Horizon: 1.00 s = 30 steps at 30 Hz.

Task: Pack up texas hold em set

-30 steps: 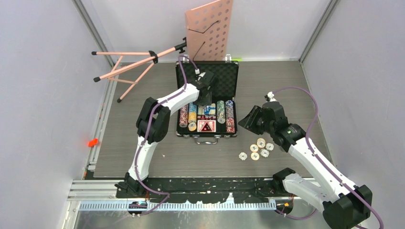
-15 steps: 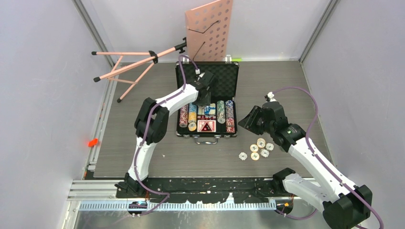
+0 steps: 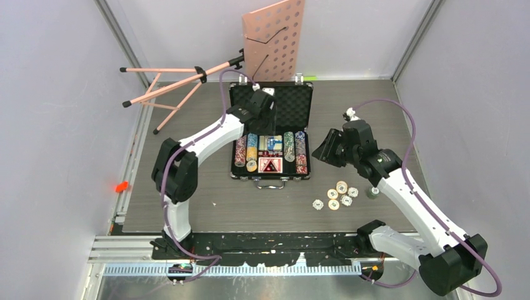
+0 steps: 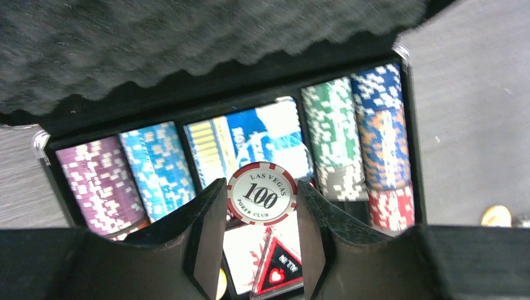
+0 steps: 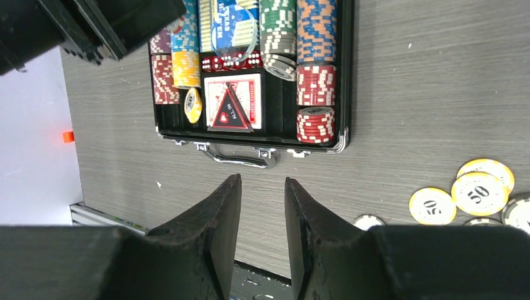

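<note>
The black briefcase [image 3: 310, 103] lies open at the table's middle, foam lid [image 3: 292, 107] folded back. Rows of poker chips [image 3: 294, 145], a card deck [image 3: 270, 165] and red dice [image 5: 231, 62] fill its tray. My left gripper [image 3: 262, 116] hovers over the tray near the hinge, shut on a red-and-white 100 chip [image 4: 261, 192] held by its rim between its fingers. My right gripper [image 3: 324, 154] hangs open to the right of the case with nothing between its fingers [image 5: 219, 206]. Several loose chips [image 3: 337, 195] lie on the table in front of it.
A pink music stand [image 3: 275, 37] leans behind the case, its tripod legs [image 3: 165, 89] lying across the far left of the table. The case handle [image 5: 240, 159] faces the near edge. A small dark object [image 3: 373, 192] sits right of the loose chips.
The left arm has pulled back and up toward the lid with the chip, its jaws narrowing slightly. The right arm has risen a little.
</note>
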### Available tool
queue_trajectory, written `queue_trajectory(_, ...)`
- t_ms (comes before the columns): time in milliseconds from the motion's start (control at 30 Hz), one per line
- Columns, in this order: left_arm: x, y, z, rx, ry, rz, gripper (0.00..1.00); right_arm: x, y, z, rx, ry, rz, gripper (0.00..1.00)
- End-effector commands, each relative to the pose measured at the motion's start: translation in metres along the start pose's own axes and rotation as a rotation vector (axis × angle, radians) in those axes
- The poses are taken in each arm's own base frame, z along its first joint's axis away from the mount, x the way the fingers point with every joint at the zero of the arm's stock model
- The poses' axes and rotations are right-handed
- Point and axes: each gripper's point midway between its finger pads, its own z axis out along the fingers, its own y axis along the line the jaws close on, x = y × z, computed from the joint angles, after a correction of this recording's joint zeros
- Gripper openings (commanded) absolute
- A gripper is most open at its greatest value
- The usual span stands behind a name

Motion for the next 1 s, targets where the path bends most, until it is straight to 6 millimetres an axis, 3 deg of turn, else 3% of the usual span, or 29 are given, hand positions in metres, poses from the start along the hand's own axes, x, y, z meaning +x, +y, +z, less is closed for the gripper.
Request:
queue_trajectory(0, -0.003, -0.026, -0.033, 0.222, -0.059, 0.078, 0.32, -0.011, 0.014, -0.011, -0.041, 0.008, -0.076, 0.38)
queue_trajectory(233, 0.023, -0.055, -0.077, 0.517, -0.145, 0.237, 0.30, 0.008, 0.035, -0.005, -0.155, 0.180, -0.061, 0.36)
queue_trajectory(400, 0.045, -0.071, -0.101, 0.619, -0.198, 0.388, 0.29, 0.027, 0.051, -0.003, -0.250, 0.322, -0.040, 0.34)
queue_trajectory(633, 0.060, -0.091, -0.122, 0.796, -0.285, 0.479, 0.27, 0.037, 0.065, -0.011, -0.345, 0.398, -0.038, 0.34)
queue_trajectory(967, 0.086, -0.115, -0.144, 0.972, -0.404, 0.694, 0.26, 0.036, 0.062, -0.010, -0.324, 0.384, -0.031, 0.32)
